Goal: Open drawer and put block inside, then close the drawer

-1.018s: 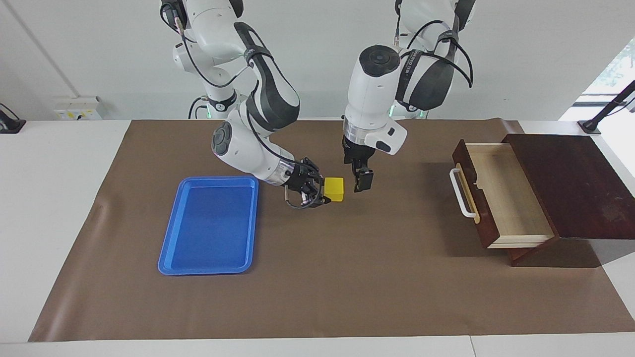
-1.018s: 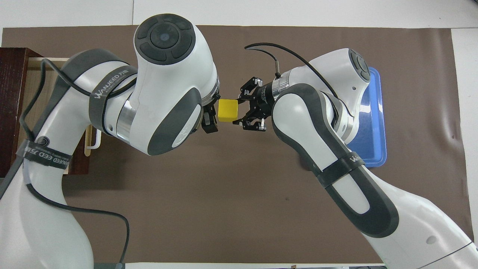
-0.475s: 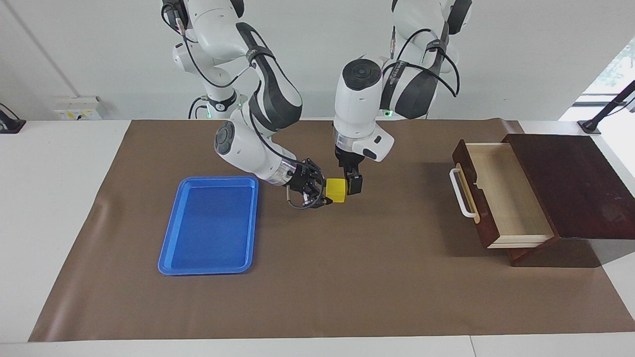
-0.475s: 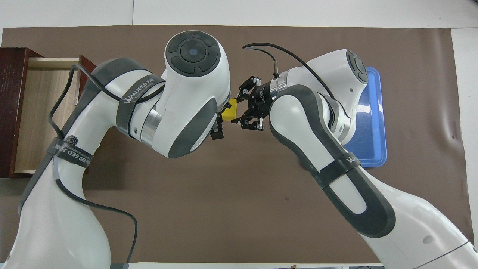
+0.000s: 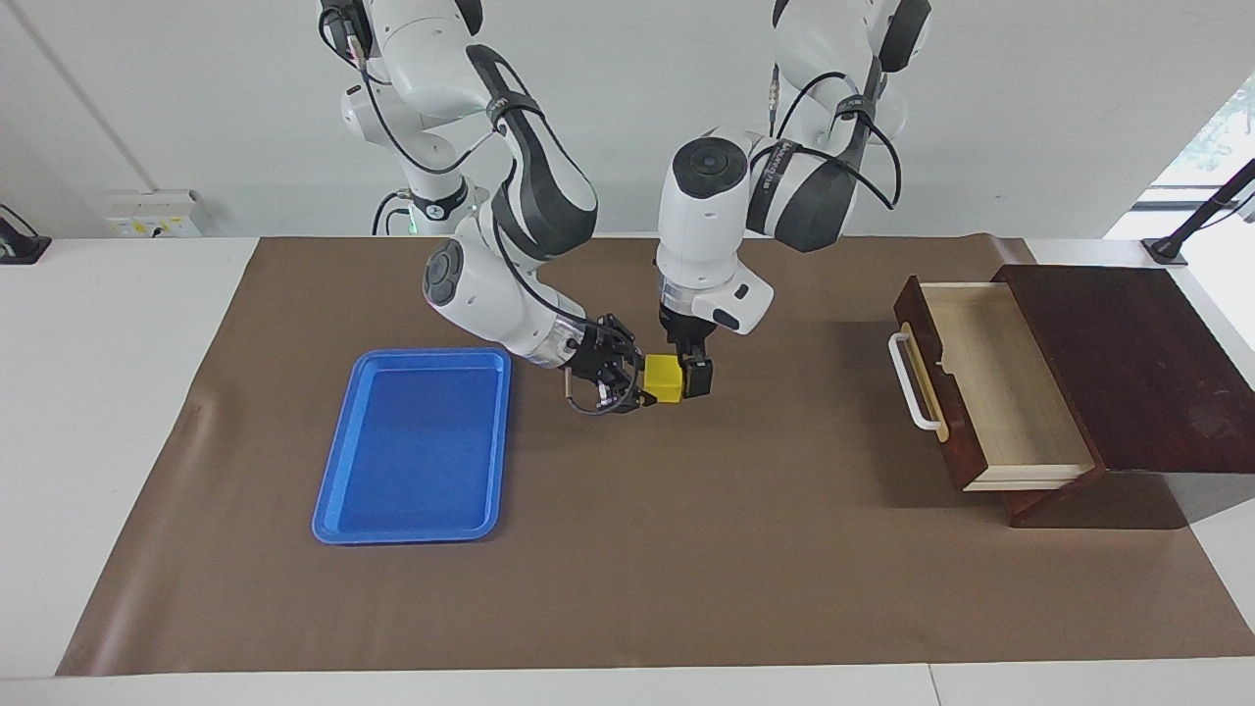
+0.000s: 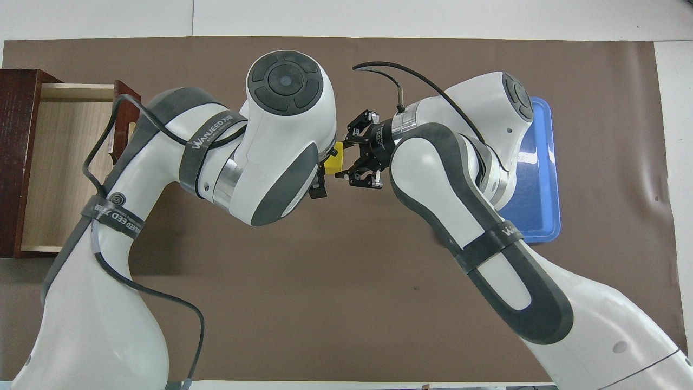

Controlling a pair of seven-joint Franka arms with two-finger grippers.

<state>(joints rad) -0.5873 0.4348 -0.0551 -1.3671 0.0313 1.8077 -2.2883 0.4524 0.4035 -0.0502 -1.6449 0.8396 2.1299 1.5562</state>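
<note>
The yellow block (image 5: pixel 663 378) (image 6: pixel 335 162) hangs well above the brown mat at mid-table, with my right gripper (image 5: pixel 642 384) (image 6: pixel 343 161) shut on it from the tray's side. My left gripper (image 5: pixel 683 377) (image 6: pixel 325 174) points down at the block, open, and one dark finger (image 5: pixel 699 376) stands close beside the block's face that looks toward the drawer. Its other finger is hidden by the block and the wrist. The drawer (image 5: pixel 1000 392) (image 6: pixel 54 162) stands pulled out of its dark wooden box at the left arm's end of the table, pale inside, with nothing in it.
A flat blue tray (image 5: pixel 338 461) (image 6: pixel 544 179) lies on the mat toward the right arm's end. The drawer's white bar handle (image 5: pixel 912 384) faces mid-table. The dark box (image 5: pixel 1128 363) reaches the table's end.
The left gripper has moved from beside the block toward the right arm's end and down, so that its finger now stands against the block. The right gripper still holds the block, barely moved.
</note>
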